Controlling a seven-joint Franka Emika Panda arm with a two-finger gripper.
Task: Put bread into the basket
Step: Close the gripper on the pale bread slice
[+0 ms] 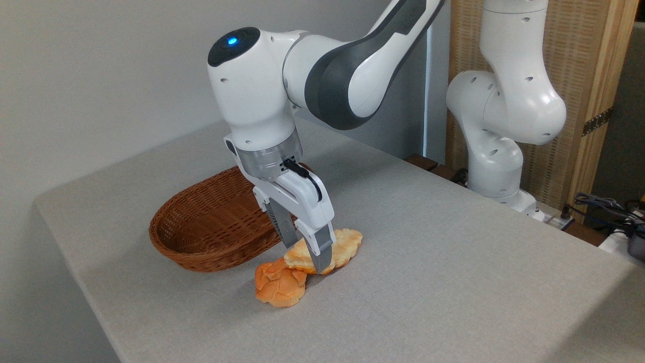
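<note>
Claw clenched on ridged, lobed bread beside woven wicker basket.

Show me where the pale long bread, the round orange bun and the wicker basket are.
bread [347,243]: fixed camera, its bare top right of the gripper finger.
orange bun [278,287]: fixed camera, middle of its top.
basket [174,246]: fixed camera, its near outer wall.

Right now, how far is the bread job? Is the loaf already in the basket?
Not yet. The wicker basket holds nothing visible. The reach looks done: the end effector is down at the pale braided loaf, fingers either side, and the loaf overlaps the orange bun. Whether it is gripped is unclear. Lifting and placing remain.
</note>
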